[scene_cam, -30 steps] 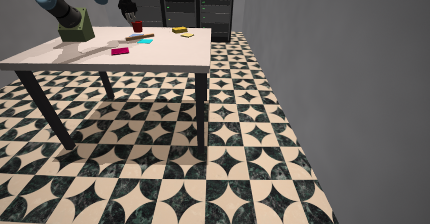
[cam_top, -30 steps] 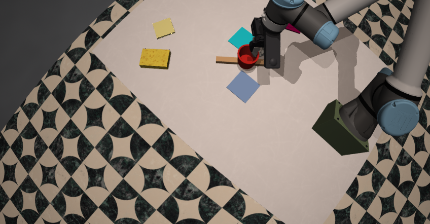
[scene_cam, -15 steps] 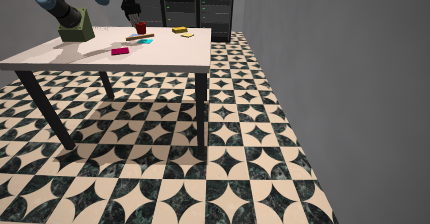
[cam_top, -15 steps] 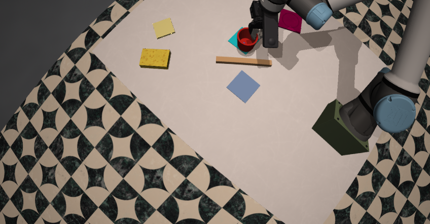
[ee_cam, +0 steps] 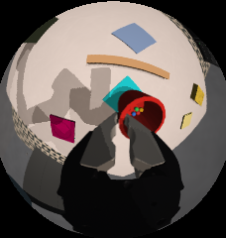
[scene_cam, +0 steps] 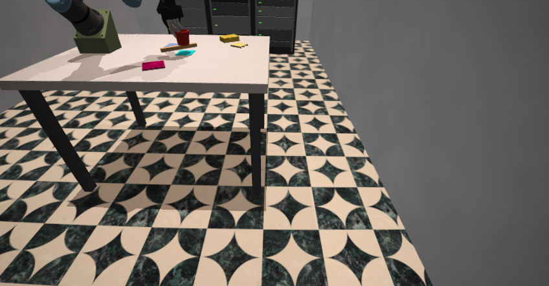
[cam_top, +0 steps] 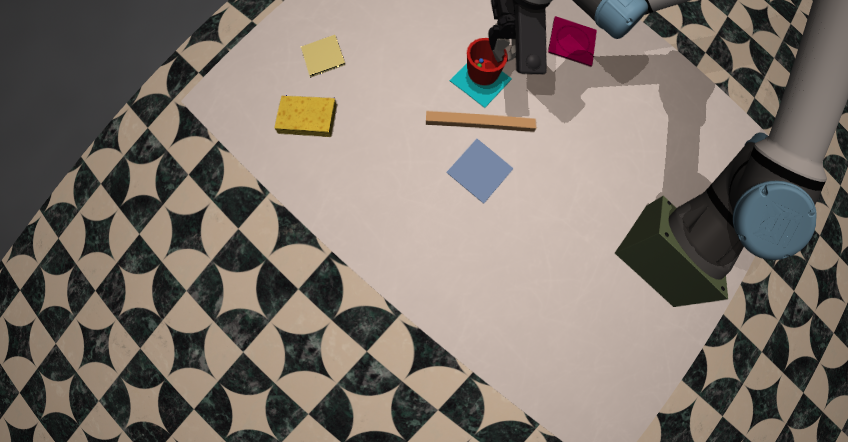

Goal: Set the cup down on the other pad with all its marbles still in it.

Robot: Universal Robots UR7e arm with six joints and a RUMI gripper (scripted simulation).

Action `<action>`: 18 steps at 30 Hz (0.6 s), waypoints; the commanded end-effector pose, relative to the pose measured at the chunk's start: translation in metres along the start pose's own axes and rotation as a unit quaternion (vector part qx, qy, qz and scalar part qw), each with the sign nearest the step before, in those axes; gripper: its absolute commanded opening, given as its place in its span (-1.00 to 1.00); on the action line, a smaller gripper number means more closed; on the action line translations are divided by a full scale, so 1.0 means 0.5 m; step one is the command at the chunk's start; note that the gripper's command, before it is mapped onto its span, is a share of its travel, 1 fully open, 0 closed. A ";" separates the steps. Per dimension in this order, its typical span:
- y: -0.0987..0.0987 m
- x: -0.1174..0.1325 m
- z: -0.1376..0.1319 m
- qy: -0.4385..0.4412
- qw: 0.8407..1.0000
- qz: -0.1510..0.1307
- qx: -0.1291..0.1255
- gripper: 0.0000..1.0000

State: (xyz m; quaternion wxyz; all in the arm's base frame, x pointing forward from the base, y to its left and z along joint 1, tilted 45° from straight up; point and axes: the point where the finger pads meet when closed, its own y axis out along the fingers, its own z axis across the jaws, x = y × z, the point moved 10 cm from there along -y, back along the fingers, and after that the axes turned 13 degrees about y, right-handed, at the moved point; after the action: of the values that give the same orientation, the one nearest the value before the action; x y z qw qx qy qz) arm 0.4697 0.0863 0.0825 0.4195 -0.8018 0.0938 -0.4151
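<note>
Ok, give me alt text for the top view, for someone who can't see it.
From above, the gripper holds a red cup with marbles over a teal pad. A wooden rail separates it from a blue pad; a sponge lies far left.

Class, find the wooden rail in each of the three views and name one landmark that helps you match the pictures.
Top: the wooden rail lies just right of centre, between the teal pad and the blue pad.
Exterior: it lies far back on the table, below the red cup.
Wrist: it curves across the upper middle.
Shared landmark: the teal pad beside it.
</note>
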 end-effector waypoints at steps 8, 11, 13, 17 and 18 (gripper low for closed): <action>-0.003 0.017 0.004 0.000 1.000 -0.001 0.002 -0.95; -0.002 0.016 0.004 0.000 1.000 0.000 0.001 -0.95; -0.002 0.016 0.004 0.000 1.000 0.000 0.001 -0.95; -0.002 0.016 0.004 0.000 1.000 0.000 0.001 -0.95; -0.002 0.016 0.003 0.000 1.000 0.000 0.001 -0.95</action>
State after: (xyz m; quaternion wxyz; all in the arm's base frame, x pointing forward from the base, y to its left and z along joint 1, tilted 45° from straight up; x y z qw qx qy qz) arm 0.4738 0.0842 0.0852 0.4195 -0.8026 0.0936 -0.4136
